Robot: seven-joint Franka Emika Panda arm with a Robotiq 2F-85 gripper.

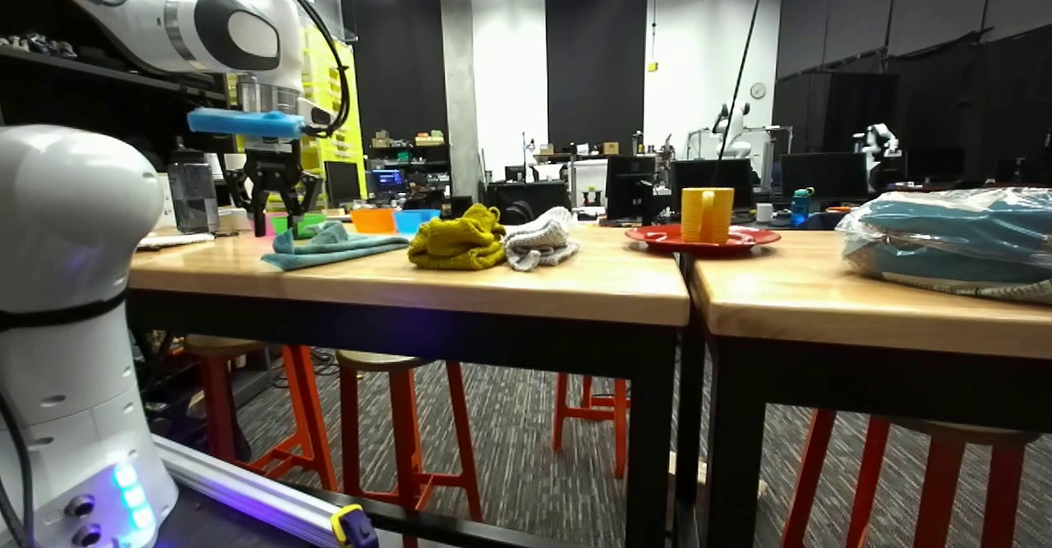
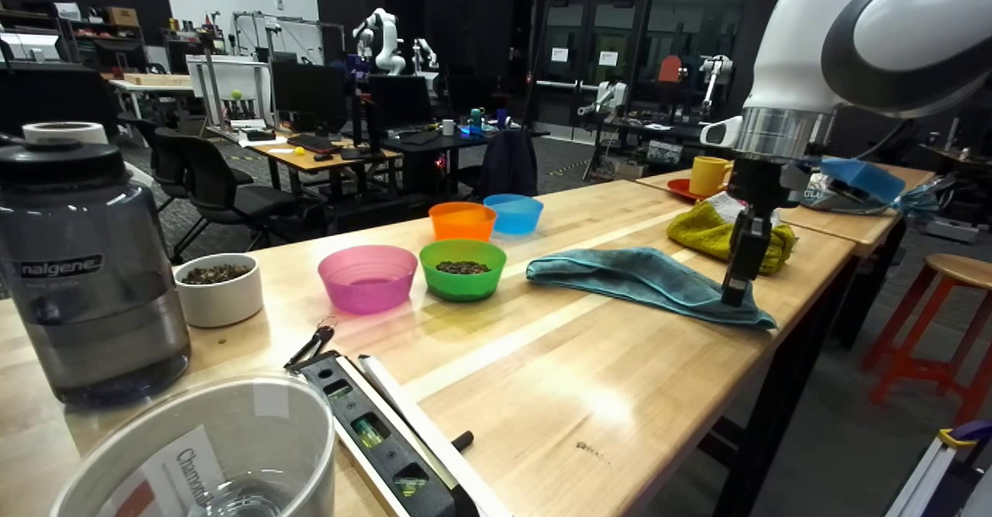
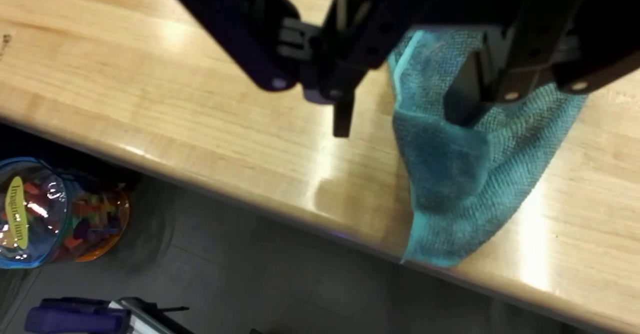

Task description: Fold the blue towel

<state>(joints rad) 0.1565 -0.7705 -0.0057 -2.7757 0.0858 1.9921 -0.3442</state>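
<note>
Near a long edge of the surface (image 3: 190, 118), one border of the blue towel (image 3: 452, 169) is straddled by the gripper (image 3: 404, 121), jaws parted, presumably for pinching and folding.

towel (image 2: 643, 278) on table (image 2: 542, 377), mug (image 1: 697, 213) on plate (image 1: 657, 238)

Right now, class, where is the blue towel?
In an exterior view, the blue towel lies right of centre on the wooden table, right of the green bowl and in front of the yellow-green rag.
</note>
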